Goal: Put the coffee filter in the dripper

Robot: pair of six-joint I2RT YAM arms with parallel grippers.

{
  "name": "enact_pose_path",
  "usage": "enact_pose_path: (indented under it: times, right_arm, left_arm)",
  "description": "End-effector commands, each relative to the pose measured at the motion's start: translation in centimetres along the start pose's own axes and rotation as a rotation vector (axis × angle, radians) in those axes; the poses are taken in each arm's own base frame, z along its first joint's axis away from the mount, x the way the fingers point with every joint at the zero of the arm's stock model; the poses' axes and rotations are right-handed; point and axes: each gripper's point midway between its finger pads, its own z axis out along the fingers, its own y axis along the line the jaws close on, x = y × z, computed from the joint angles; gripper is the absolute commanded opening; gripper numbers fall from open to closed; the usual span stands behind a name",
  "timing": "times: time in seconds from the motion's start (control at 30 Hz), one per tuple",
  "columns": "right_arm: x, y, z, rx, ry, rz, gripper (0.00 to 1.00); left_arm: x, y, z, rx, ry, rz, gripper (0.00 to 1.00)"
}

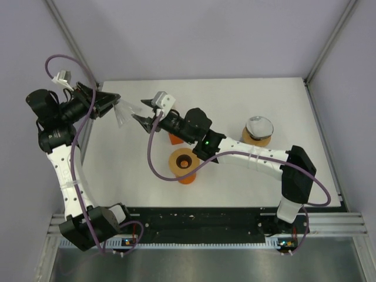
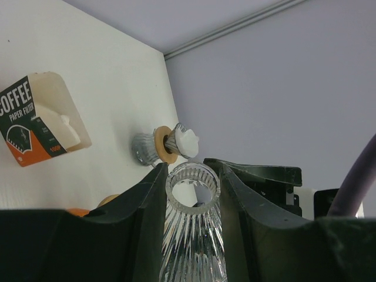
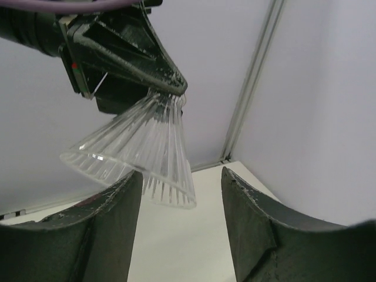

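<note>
An orange tapered vessel with a tan ring rim and a dark centre hole stands on the white table in front of the right arm. No loose coffee filter shows in any view. My left gripper [image 1: 113, 103] [image 2: 194, 170] is raised at the table's far left. It is shut on the narrow end of a clear ribbed cone [image 1: 124, 112] [image 2: 192, 235] [image 3: 138, 150], whose wide mouth points right. My right gripper [image 1: 140, 120] [image 3: 182, 188] faces that mouth with its jaws open. The cone's rim sits just above its left finger [image 3: 111, 235].
An orange and green carton [image 2: 35, 117] marked coffee paper filter lies on the table, largely hidden under the right arm in the top view. A shiny vessel with a tan ring [image 1: 258, 130] [image 2: 160, 144] stands at the right. Grey walls close in on three sides.
</note>
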Motion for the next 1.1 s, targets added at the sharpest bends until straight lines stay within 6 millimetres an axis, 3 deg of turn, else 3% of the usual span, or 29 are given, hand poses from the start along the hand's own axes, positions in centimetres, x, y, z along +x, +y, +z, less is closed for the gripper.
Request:
enact_pose_path:
  times: [0.0, 0.13, 0.3, 0.43, 0.47, 0.57, 0.77, 0.93, 1.07]
  right_arm:
    - [-2.9, -0.3, 1.7, 0.009, -0.078, -0.013, 0.53]
    - [-2.5, 0.3, 2.2, -0.020, -0.076, -0.014, 0.25]
    - [-2.0, 0.7, 2.0, -0.043, -0.052, -0.024, 0.00]
    - [-2.4, 0.2, 1.0, -0.027, -0.041, -0.042, 0.00]
    - [-2.3, 0.1, 0.7, -0.024, -0.025, -0.047, 0.00]
    - [-1.9, -0.6, 0.0, -0.001, 0.050, -0.041, 0.00]
    - [0.3, -2.4, -3.0, 0.034, 0.250, 0.019, 0.00]
    - [2.0, -3.9, -6.4, 0.040, 0.406, 0.112, 0.00]
    - [2.9, -5.4, -9.3, 0.102, 0.567, 0.241, 0.00]
  left_arm:
    - [0.7, -1.5, -0.3, 0.040, 0.013, 0.053, 0.00]
    - [1.0, -1.3, -0.2, 0.042, 0.023, 0.043, 0.00]
    - [1.0, -1.0, -0.1, 0.040, 0.028, 0.029, 0.00]
    - [1.3, 0.4, 0.2, 0.026, 0.038, -0.018, 0.00]
    - [1.3, 0.7, 0.2, 0.022, 0.037, -0.022, 0.04]
    - [1.1, 1.4, 0.4, 0.011, 0.031, -0.015, 0.35]
    - [-0.8, 3.3, 0.8, -0.063, -0.024, 0.151, 0.70]
    - [-2.3, 5.2, 0.7, -0.163, -0.056, 0.308, 0.76]
    - [-2.8, 4.8, 0.5, -0.281, -0.065, 0.613, 0.73]
